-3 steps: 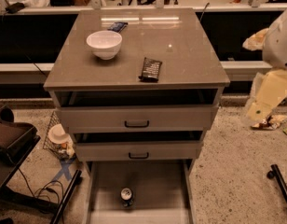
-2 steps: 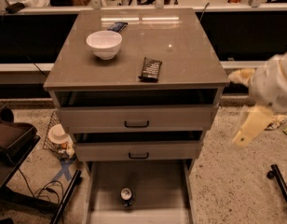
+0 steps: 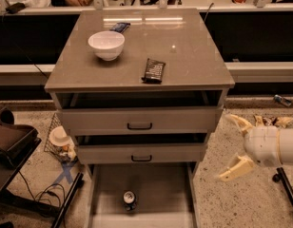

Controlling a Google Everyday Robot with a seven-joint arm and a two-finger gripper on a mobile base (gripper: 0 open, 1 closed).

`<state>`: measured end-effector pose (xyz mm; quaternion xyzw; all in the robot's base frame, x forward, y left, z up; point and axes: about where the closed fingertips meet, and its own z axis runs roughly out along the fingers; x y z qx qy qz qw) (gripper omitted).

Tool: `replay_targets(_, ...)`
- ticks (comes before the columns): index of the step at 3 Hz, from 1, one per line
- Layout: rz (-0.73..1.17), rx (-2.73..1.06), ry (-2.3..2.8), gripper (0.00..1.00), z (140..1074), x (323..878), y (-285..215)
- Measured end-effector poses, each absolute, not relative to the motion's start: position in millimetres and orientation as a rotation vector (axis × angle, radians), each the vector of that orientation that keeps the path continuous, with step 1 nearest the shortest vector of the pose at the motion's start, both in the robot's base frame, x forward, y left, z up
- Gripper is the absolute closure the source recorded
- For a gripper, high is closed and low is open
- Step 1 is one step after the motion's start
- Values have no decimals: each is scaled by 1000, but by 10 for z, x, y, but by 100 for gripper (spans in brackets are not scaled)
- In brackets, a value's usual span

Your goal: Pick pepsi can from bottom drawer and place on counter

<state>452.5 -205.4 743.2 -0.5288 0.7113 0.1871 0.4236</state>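
The pepsi can [image 3: 130, 200] stands upright on the floor of the bottom drawer [image 3: 158, 189], which is pulled out at the bottom of the view. The counter [image 3: 184, 51] is the glossy grey-brown top of the cabinet. My gripper [image 3: 237, 145] is at the right, beside the cabinet at about the height of the middle drawer. Its two cream fingers [image 3: 238, 168] are spread wide apart and hold nothing. It is to the right of the can and higher than it.
A white bowl [image 3: 106, 44], a flat black snack packet [image 3: 153, 71] and a blue packet [image 3: 120, 27] lie on the counter. The two upper drawers [image 3: 139, 120] stand slightly open. A wire basket [image 3: 61, 144] and cables are on the floor at left, a black stand [image 3: 285, 184] at right.
My gripper has moved down and to the left, from beside the counter's edge to beside the middle drawer. The can, bowl and packets have not moved.
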Motion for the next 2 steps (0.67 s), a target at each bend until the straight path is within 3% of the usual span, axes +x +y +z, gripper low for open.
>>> replay_targets(2, 366, -1377, 1640, 0, 7257, 4455, -2145)
